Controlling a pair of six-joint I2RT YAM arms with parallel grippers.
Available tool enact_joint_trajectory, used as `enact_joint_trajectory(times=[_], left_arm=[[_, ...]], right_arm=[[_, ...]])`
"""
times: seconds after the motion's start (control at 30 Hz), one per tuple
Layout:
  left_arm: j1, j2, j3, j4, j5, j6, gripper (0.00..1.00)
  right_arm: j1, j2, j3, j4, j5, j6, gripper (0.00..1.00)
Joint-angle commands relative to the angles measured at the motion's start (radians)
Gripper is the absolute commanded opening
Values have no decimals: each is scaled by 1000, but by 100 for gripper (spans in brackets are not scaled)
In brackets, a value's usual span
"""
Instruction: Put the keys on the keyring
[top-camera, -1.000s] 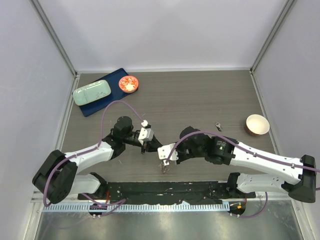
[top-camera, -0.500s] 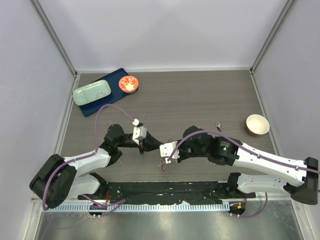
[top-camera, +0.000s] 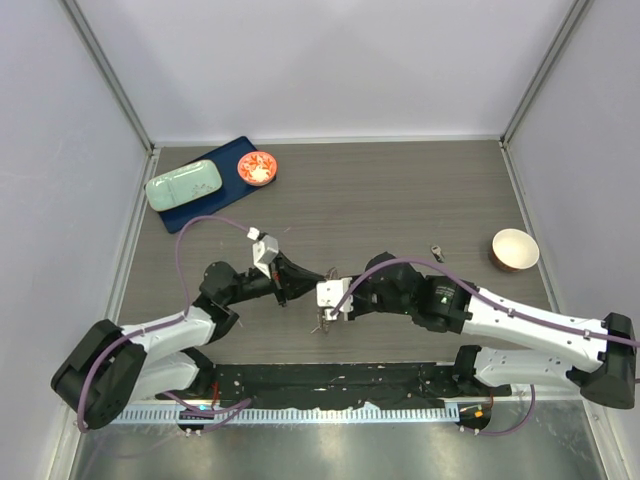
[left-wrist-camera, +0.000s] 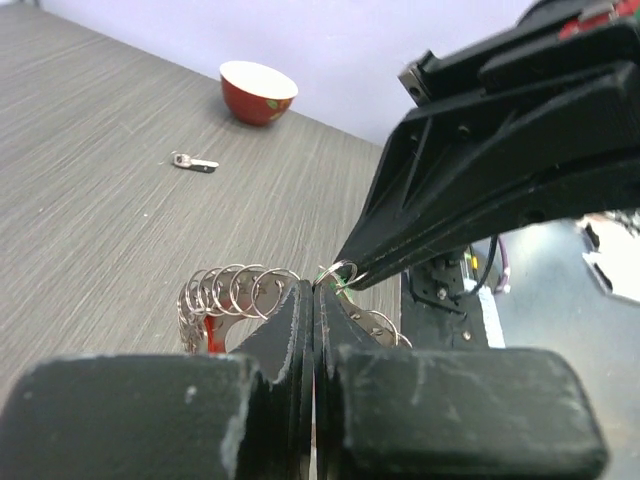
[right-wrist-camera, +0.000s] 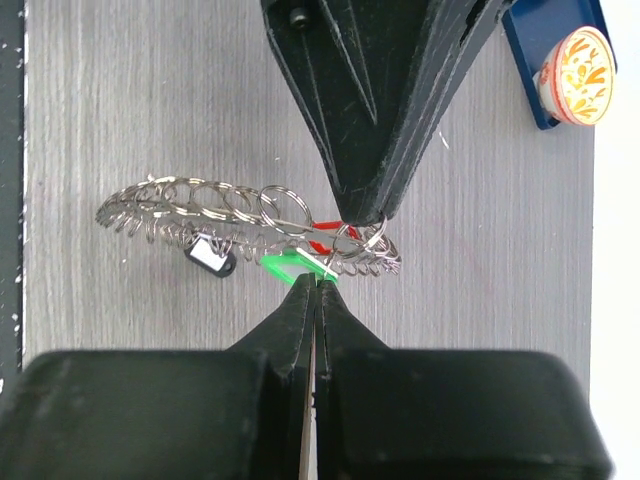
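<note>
Holding the keyring between both tips, I present it edge-on to the right wrist view, its long axis running left to right. The green-tagged key lies at the ring's near edge, its tag clamped in my right gripper. My left gripper enters from the opposite side, jaws clenched on the ring's rim beside a red tag. The tips nearly meet, so I judge the next move turns on threading across that slight gap. The left wrist view shows the small split ring at the right tip, and a loose key well apart, near the red bowl.
</note>
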Motion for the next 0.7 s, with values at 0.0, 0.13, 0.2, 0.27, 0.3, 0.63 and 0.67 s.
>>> enact_joint_trajectory(times=[0.0,0.13,0.2,0.27,0.3,0.63,0.67], left_arm=[[3,-65,-11,137,-265,-110,0],[3,-97,-14,111,-444,-113,0],[3,-103,4,63,-529,-101,0],[5,-114,12,40,-576,-72,10],[5,-120,13,26,-617,-60,18],[9,-440,119,-592,-996,-20,75],[8,-466,125,-628,-1019,-21,77]], right_arm=[[9,43,-14,94,25,39,1],[9,106,-5,167,132,62,1],[3,134,19,208,181,74,1],[-8,182,39,228,191,88,1],[-23,198,61,245,194,91,1],[-266,396,295,322,79,168,1],[-285,447,324,323,73,174,1]])
